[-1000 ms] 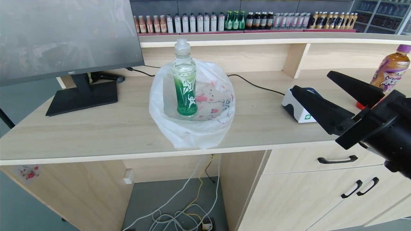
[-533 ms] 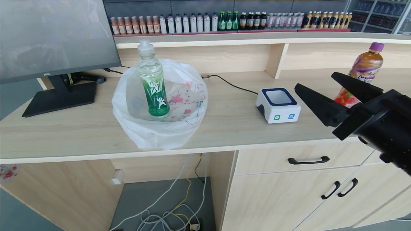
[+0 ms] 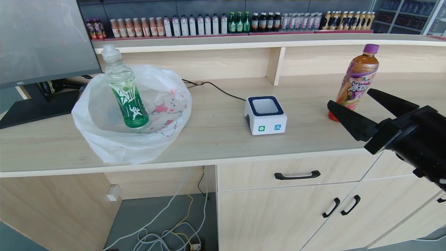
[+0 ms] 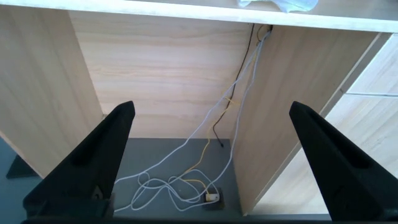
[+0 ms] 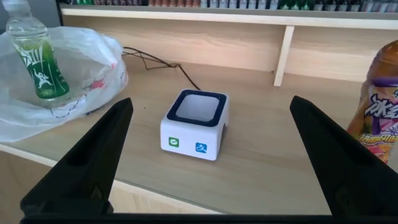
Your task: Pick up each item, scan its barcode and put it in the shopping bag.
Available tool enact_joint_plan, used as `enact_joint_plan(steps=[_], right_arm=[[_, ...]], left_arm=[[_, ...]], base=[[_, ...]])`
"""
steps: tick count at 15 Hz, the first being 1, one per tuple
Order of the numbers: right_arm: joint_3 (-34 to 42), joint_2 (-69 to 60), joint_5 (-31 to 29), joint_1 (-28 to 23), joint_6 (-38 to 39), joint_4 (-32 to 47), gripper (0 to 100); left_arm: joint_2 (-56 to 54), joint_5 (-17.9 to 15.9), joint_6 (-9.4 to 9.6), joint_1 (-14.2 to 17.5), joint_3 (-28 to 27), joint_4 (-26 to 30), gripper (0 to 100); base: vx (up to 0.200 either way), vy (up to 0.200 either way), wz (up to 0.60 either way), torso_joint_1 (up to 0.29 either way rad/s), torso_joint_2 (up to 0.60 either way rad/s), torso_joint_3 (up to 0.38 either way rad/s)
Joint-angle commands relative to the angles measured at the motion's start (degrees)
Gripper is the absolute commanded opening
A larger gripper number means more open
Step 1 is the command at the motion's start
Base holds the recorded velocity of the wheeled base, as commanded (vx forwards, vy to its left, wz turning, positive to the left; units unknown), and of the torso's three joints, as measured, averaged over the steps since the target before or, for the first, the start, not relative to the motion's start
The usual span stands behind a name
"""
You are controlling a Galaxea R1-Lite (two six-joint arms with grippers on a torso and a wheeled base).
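A green-labelled bottle stands upright inside the white shopping bag at the counter's left. The white scanner with a dark blue rim sits mid-counter. A tea bottle with a purple cap stands at the right. My right gripper is open well above the counter just in front of the tea bottle, holding nothing. My left gripper hangs open below the counter, facing the open bay.
A monitor stands at the far left. A raised ledge with a divider runs behind the counter, with a shelf of bottles beyond. Drawer handles are below the front edge. Cables lie on the floor.
The whole head picture has slid left, so the camera moved right. My right gripper, earlier in front of the scanner, now stands before the tea bottle, still open.
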Motion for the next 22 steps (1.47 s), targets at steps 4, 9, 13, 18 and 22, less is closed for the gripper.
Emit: enact_joint_plan(steps=[4, 9, 13, 18, 22], right_arm=[[0.37, 0.58, 0.31, -0.19, -0.07, -0.06, 100], [-0.16, 1.72, 0.66, -0.81, -0.07, -0.06, 100], [-0.07, 2.51, 0.75, -0.72, -0.15, -0.06, 100], [-0.25, 3.48, 0.84, -0.72, -0.07, -0.15, 100], [-4.11, 9.54, 0.58, -2.92, 2.22, -0.5, 100]], left_arm=[[0.01, 0.0, -0.09, 0.01, 0.0, -0.01, 100], [0.01, 0.0, -0.09, 0.01, 0.0, -0.01, 100], [0.01, 0.0, 0.0, 0.01, 0.0, -0.01, 100], [0.01, 0.0, 0.18, 0.01, 0.0, -0.01, 100], [0.01, 0.0, 0.97, 0.01, 0.0, -0.01, 100]], base=[[0.0, -0.2, 0.0, 0.002, 0.0, 0.002], [0.0, -0.2, 0.0, 0.004, 0.0, 0.003], [0.0, -0.2, 0.0, 0.001, 0.0, 0.001], [0.0, 0.0, 0.0, 0.0, 0.0, 0.0], [0.0, 0.0, 0.0, 0.0, 0.0, 0.0]])
